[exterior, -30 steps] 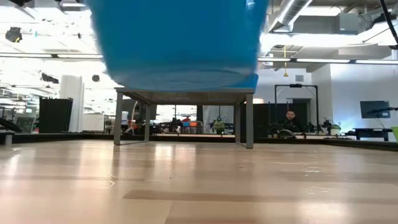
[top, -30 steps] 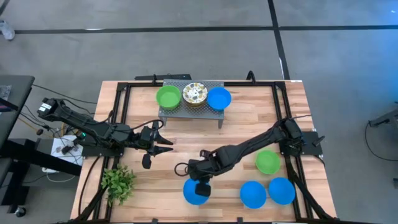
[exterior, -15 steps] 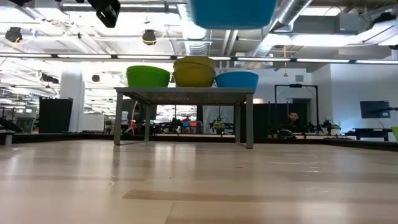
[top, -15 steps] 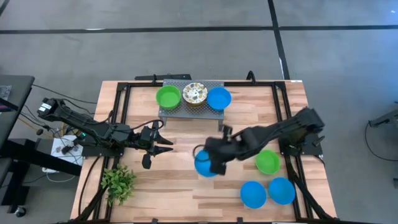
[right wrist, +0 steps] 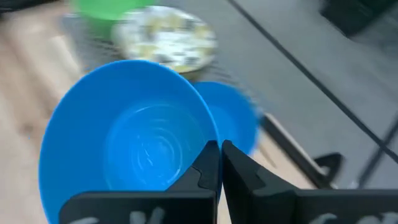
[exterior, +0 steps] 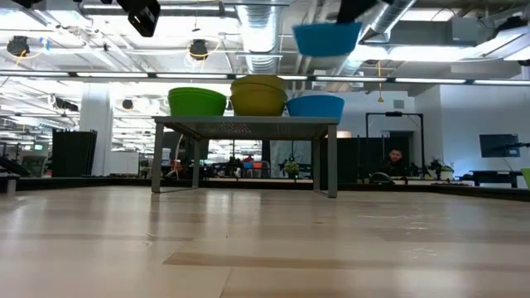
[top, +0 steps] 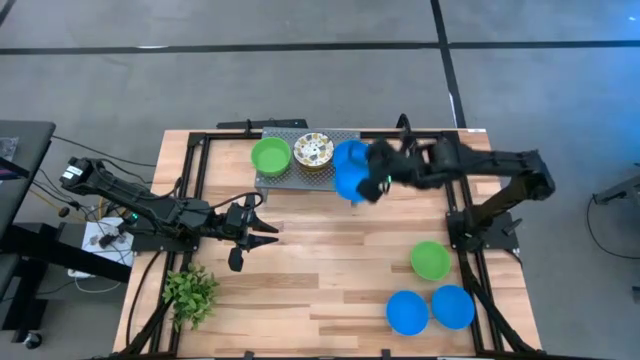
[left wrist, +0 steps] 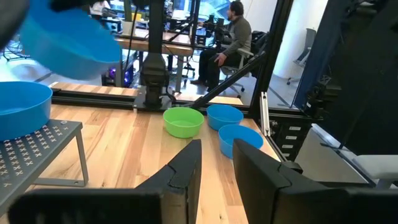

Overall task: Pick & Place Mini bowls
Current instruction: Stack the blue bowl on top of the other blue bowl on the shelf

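The right gripper (right wrist: 219, 163) has its jaws closed on the rim of a plain bright blue round plastic mini bowl (top: 352, 184), and it holds this bowl in the air just above the small grey perforated metal rack (top: 282, 181) that stands at the far side of the wooden counter (top: 330, 250). On the rack there are three stacks side by side: a bright green mini bowl (top: 270, 156), a white mini bowl with a speckled floral pattern (top: 312, 152) in the middle, and a blue bowl (exterior: 315, 105) at the right end. The carried bowl hangs over this blue one and is a little tilted. I judge that the step in hand is the placing: the bowl is lifted and carried, but not yet set down. The next move calls for lowering it straight into the blue bowl on the rack, level, and then releasing it. Well away from the rack, near the counter's front right corner, one green bowl (top: 430, 260) and two blue bowls (top: 407, 312) wait. The left gripper (top: 255, 230) waits high above the counter, in front and to the left of the rack, with its jaws open and empty.
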`<action>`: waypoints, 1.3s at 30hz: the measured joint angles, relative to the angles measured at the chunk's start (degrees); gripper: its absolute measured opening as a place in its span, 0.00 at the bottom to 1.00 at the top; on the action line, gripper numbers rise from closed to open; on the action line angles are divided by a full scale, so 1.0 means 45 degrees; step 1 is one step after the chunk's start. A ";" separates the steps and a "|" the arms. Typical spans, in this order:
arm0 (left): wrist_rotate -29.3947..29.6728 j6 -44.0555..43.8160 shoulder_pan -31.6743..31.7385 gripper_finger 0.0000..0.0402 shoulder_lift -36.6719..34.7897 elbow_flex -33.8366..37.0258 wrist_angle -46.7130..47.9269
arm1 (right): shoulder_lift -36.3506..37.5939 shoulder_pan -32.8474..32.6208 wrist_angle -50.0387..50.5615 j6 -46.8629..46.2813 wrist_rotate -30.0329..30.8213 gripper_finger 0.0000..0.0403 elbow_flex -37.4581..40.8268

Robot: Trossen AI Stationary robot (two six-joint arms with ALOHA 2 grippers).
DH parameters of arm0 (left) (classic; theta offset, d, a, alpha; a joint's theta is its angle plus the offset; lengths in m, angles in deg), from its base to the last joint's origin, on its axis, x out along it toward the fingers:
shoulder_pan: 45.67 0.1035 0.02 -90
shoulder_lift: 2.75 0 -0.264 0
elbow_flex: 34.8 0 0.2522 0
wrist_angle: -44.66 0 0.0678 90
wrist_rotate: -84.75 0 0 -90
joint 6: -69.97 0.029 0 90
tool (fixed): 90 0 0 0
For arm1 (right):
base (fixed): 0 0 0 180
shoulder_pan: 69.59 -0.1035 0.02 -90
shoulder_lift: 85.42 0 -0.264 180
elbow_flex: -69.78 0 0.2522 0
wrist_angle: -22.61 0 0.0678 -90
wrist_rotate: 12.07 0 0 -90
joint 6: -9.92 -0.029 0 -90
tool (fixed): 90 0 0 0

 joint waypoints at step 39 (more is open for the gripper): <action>0.0000 -0.0053 -0.0004 0.22 0.0019 0.0005 0.0096 | -0.2290 0.4969 -0.1235 0.1844 -0.3458 0.00 0.0090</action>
